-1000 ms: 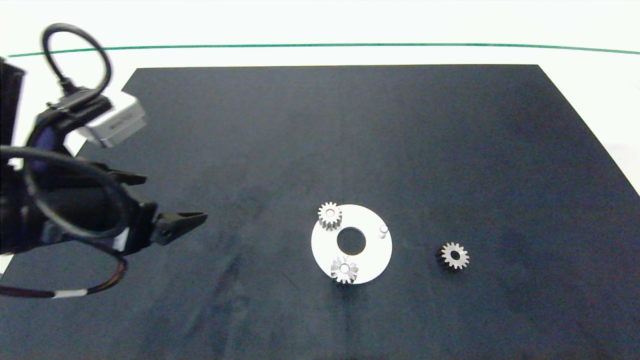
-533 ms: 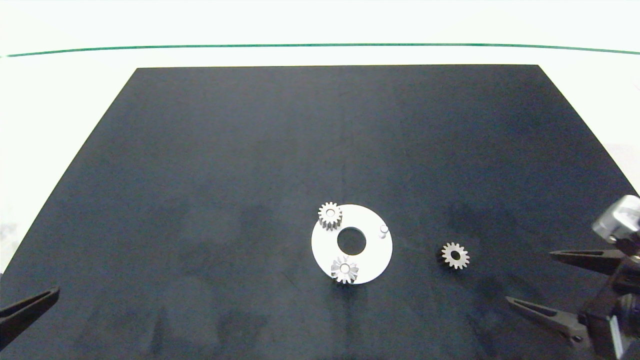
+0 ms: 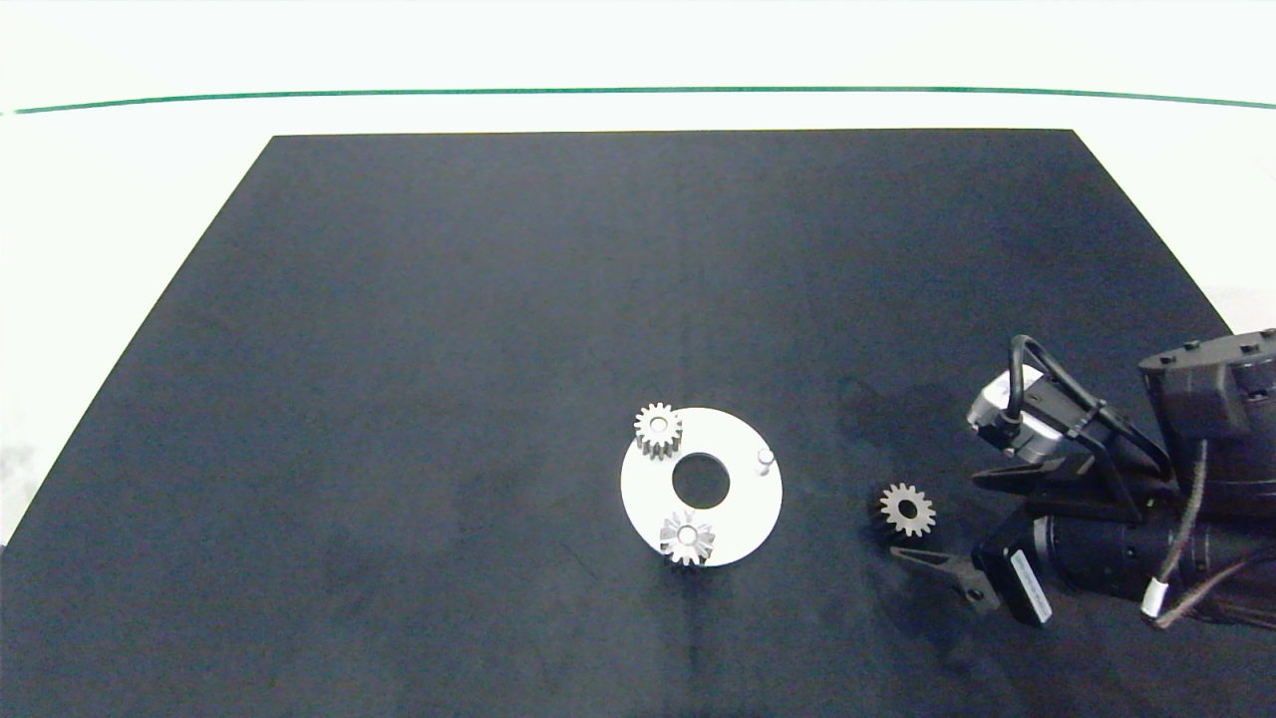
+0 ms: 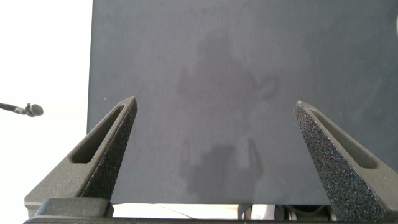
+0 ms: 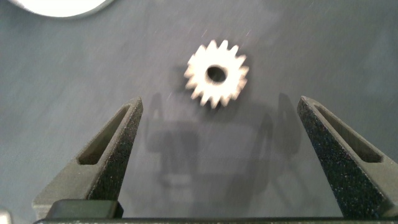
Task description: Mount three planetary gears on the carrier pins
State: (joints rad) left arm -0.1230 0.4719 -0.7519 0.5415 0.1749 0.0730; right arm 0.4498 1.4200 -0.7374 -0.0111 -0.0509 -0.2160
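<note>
Where the head view looks down on the worktop (image 3: 90, 329), a black mat (image 3: 498, 299) carries a white plate (image 3: 743, 509) with two planetary gears seated on pins, one at the far left (image 3: 658, 429) and one at the near edge (image 3: 687, 538). A bare carrier pin (image 3: 765, 458) stands at its right. The loose gear (image 3: 906, 510) lies right of the plate, just off the right tool (image 3: 937, 524), whose fingers are spread.

In the left wrist view, the left tool (image 4: 214, 106) is spread wide over bare mat.

In the right wrist view, the loose gear (image 5: 216, 73) lies flat just beyond the parted fingertips.
</note>
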